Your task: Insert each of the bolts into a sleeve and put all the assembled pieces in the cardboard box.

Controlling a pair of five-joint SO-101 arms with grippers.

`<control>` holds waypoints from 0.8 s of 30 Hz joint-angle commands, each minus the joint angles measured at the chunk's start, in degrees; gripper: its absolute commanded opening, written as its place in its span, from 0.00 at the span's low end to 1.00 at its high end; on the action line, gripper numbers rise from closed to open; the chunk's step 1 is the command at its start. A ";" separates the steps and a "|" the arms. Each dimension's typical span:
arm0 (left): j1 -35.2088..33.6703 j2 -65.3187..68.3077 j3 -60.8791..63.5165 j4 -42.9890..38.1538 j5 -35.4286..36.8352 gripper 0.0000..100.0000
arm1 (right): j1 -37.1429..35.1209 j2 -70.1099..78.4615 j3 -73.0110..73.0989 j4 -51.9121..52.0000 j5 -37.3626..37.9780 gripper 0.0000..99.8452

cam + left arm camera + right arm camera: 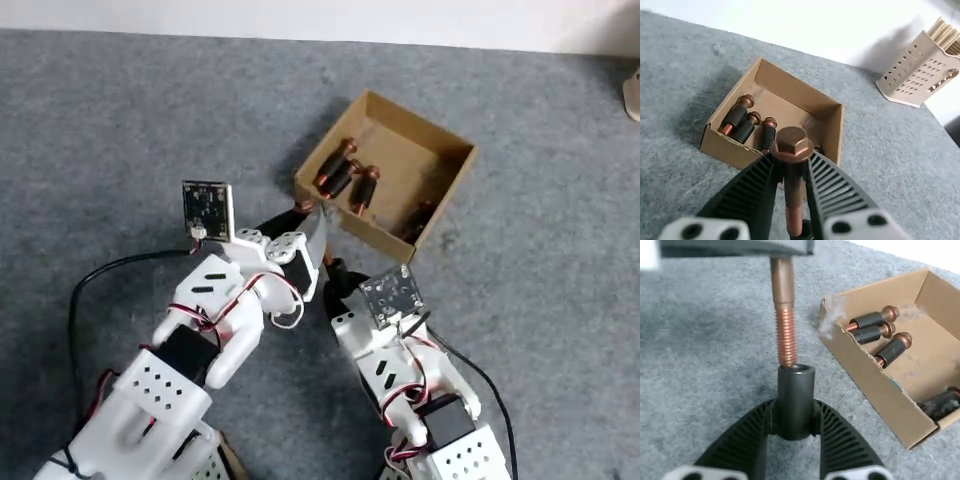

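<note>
My left gripper [790,172] is shut on a copper bolt [792,175], hex head toward the cardboard box [720,145]. My right gripper [795,422] is shut on a black sleeve [796,400], held with its open end toward the bolt. The bolt's threaded tip [786,345] sits right at the sleeve's mouth. In the high view both grippers meet just in front of the box [345,225], the left one [305,235] above the right one [335,275]. Three assembled pieces [880,332] lie side by side in the box, and another dark piece [940,402] lies in a corner.
Grey carpet covers the table. A beige perforated holder with sticks [920,75] stands beyond the box. Open carpet lies to the left of the box and around both arms. A black cable [85,290] loops beside the left arm.
</note>
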 commanded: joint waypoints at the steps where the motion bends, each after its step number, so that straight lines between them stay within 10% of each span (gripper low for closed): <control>1: 2.15 -0.40 0.22 -1.05 -0.62 0.01 | -1.63 -1.36 6.55 -0.48 -0.79 0.01; 16: 1.98 -0.04 0.75 -1.58 4.22 0.01 | 0.66 -1.45 5.32 -0.75 -0.44 0.01; 24: 7.78 0.04 5.32 -0.79 -10.11 0.16 | 2.42 -1.45 4.09 -0.66 -0.70 0.01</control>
